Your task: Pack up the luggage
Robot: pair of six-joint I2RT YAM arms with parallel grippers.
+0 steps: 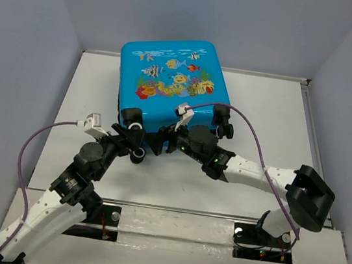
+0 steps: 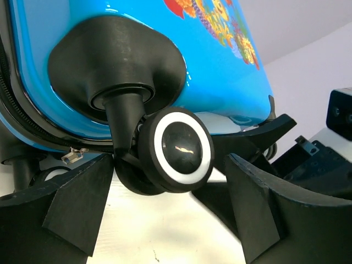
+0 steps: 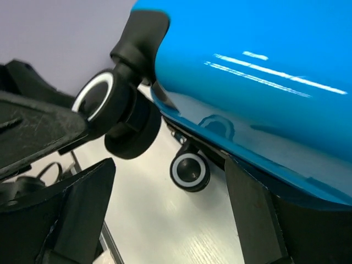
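Note:
The luggage [image 1: 170, 79], a bright-blue hard-shell case, lies shut and flat at the back middle of the table, fish print facing up. Its black-and-white wheels [image 1: 135, 127] point toward the arms. My left gripper [image 1: 128, 142] is open at the near-left corner. In the left wrist view a wheel [image 2: 181, 148] sits just ahead of its spread fingers [image 2: 71, 212], untouched. My right gripper [image 1: 163, 141] is open at the near edge, pointing left. Its view shows the blue shell [image 3: 264, 82] above, one wheel [image 3: 190, 170] between the fingers [image 3: 253, 220] and another wheel [image 3: 110, 104] to the left.
The white table [image 1: 175, 184] is walled at the back and on both sides, with low raised rims. A zipper pull [image 2: 71, 155] hangs at the case seam. The two arms' wrists stand close together by the near edge of the case.

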